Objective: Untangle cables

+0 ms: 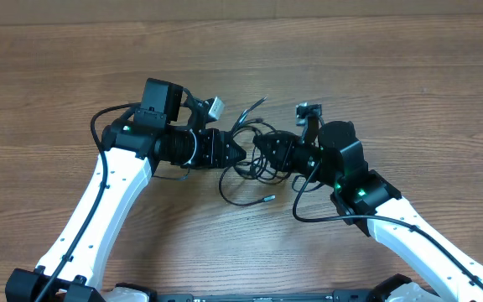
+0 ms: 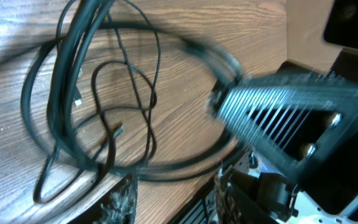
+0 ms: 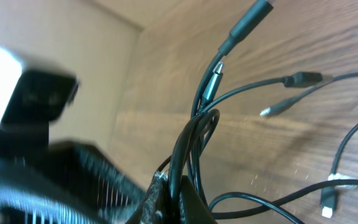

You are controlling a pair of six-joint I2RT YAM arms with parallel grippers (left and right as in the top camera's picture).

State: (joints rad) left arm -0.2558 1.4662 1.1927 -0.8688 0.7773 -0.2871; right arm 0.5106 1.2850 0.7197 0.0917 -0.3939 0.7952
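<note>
The cables [image 1: 254, 164] are thin black cords bunched at the table's middle, between my two grippers. One tail ends in a small plug [image 1: 267, 200] toward the front, and other ends fan toward the back [image 1: 254, 107]. My left gripper [image 1: 240, 153] sits just left of the bunch. In the left wrist view it [image 2: 173, 186] is open, with bare wood between its fingers [image 2: 122, 200] and the cable loops [image 2: 98, 93] ahead of it. My right gripper [image 1: 260, 149] is shut on a black cable [image 3: 194, 134] at its fingertips [image 3: 169, 193]. Several plugs [image 3: 302, 79] spread beyond.
The wooden table [image 1: 409, 75] runs on all sides of the bunch. A brown cardboard wall [image 1: 225, 10] borders the far edge. The two gripper heads nearly touch; the right one's ribbed body [image 2: 291, 118] fills the right of the left wrist view.
</note>
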